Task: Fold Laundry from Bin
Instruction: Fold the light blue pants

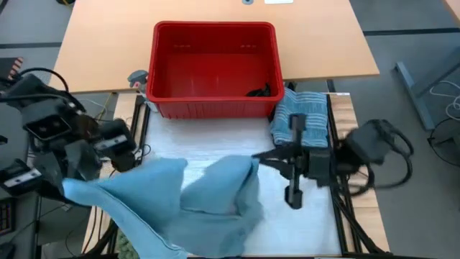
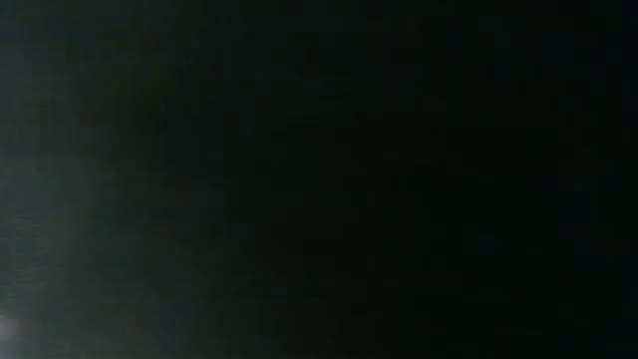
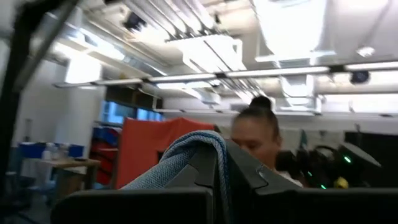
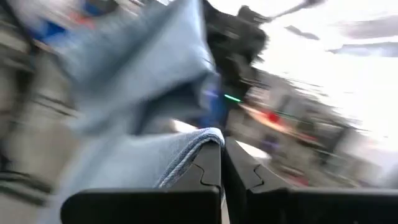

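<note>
**Both claws clamped on the light blue garment, stretched above the table**

The left gripper [image 3: 219,163] is pinched tight on an edge of the light blue garment [image 1: 194,196], which drapes over its fingers [image 3: 249,171]. The right gripper [image 4: 222,163] is likewise clamped on a hem of the same cloth. From above, the garment hangs between the two arms, over the white table [image 1: 302,230]. Beyond it sits the red bin [image 1: 214,68] with a dark garment [image 1: 262,91] inside. A striped folded piece [image 1: 302,111] lies just beside the bin. A person [image 3: 258,134] shows behind the left claw.
</note>
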Tool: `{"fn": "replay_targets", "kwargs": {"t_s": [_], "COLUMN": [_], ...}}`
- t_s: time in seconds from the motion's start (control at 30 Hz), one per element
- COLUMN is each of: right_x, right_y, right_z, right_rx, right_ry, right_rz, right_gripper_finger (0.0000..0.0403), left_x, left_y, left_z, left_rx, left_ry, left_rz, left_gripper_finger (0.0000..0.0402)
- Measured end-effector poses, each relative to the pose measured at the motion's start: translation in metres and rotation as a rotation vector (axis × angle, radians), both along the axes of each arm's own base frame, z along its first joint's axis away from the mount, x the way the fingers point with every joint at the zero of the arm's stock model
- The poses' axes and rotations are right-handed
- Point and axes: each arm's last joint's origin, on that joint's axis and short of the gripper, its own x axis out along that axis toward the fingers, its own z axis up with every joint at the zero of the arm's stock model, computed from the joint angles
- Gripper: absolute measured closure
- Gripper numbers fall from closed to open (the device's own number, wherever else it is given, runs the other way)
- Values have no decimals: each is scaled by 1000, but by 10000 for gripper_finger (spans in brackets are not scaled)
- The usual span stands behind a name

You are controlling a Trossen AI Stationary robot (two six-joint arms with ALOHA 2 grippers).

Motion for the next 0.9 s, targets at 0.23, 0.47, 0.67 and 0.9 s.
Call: {"fn": "replay_targets", "kwargs": {"t_s": [0.23,0.47,0.67,0.9], "right_x": [-17,-13,-11,-2], "right_y": [27,49,77,105], "right_z": [3,-3,-12,-27], "right_rx": [-48,6,3,-22], "right_ry": [18,5,-13,-29], "right_rz": [-411,-380,-328,-210], "right_gripper_finger": [381,381,381,381], "left_x": [-24,-44,-67,-100], "left_y": [14,38,65,98], "left_z": [4,-5,-13,-12], "left_rx": [-117,-195,-239,-232], "left_ry": [116,341,453,435], "left_rz": [172,460,764,1157], "left_gripper_finger": [401,401,401,401]}}
